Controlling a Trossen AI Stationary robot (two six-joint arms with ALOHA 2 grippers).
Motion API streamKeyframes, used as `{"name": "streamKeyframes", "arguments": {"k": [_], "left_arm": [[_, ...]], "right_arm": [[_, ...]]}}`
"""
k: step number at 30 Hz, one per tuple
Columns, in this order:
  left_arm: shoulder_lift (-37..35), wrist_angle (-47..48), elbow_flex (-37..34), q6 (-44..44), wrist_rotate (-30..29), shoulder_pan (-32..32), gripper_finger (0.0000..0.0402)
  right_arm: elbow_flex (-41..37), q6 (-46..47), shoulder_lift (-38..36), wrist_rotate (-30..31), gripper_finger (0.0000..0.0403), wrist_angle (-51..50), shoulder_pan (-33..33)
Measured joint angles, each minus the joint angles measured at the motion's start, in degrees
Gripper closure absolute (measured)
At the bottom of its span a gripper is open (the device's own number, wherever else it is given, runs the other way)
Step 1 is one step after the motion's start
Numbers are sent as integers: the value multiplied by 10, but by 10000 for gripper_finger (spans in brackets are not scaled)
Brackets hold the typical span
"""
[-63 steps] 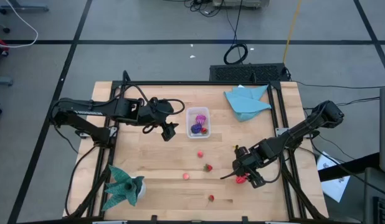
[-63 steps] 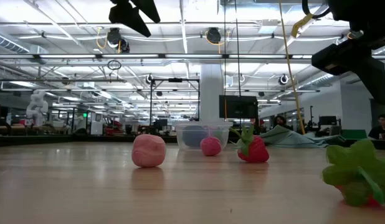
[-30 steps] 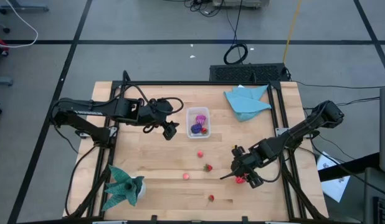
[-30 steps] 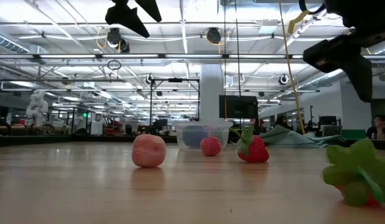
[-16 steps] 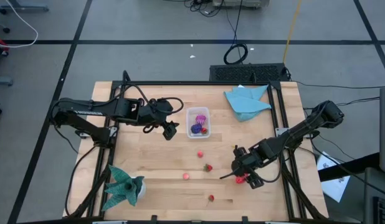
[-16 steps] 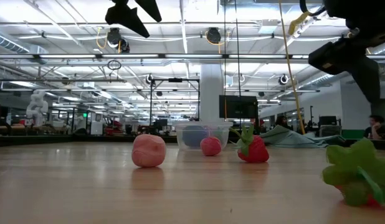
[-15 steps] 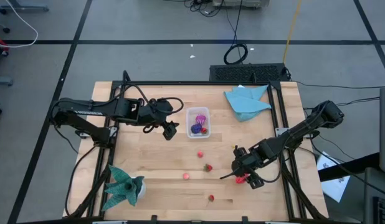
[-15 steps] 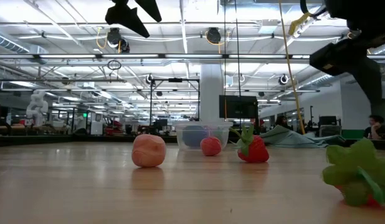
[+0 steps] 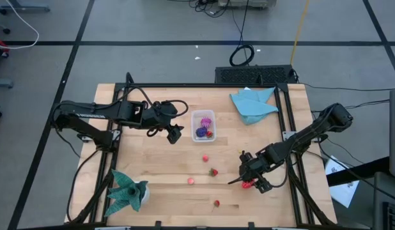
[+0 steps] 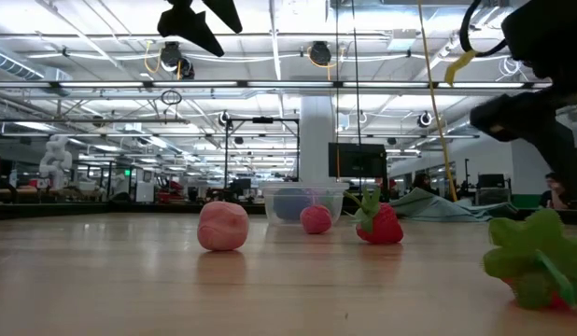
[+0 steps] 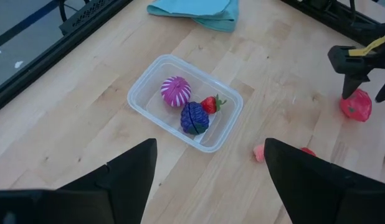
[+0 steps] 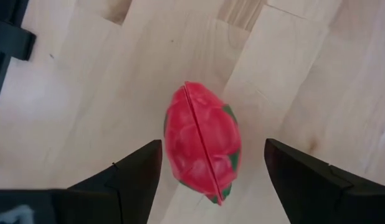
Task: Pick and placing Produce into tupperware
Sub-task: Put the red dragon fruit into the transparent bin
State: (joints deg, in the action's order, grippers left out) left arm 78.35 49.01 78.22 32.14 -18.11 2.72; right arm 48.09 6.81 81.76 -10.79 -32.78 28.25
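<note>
While the tub (image 9: 203,124) already holds three fruits, your right end effector (image 9: 247,181) sits low over the big red fruit (image 12: 202,142) near the right side of the table (image 9: 159,172). Its fingers (image 12: 127,175) are spread wide, one on each side of the fruit, and they do not touch it yet. So the step in hand looks like the grab.

Next, you likely need to drop a little lower, keep the fruit in the middle, and close gently. It is oval and may roll or slip out sideways. Then lift it and carry it to the tub, which sits well apart, toward the far middle of the table.

Your left end effector (image 9: 174,135) waits just beside the tub with wide fingers and holds nothing.

Four small fruits still lie on the table: two pink ones (image 9: 205,158) (image 9: 191,181), a strawberry (image 9: 213,172), and another red one (image 9: 216,204) near the front edge.
</note>
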Motion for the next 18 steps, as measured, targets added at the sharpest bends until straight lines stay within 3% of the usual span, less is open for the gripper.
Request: {"name": "streamKeyframes", "arguments": {"k": [18], "left_arm": [[0,0,0,1,0,0,105]], "right_arm": [[-22,12,0,0,128,50,0]]}}
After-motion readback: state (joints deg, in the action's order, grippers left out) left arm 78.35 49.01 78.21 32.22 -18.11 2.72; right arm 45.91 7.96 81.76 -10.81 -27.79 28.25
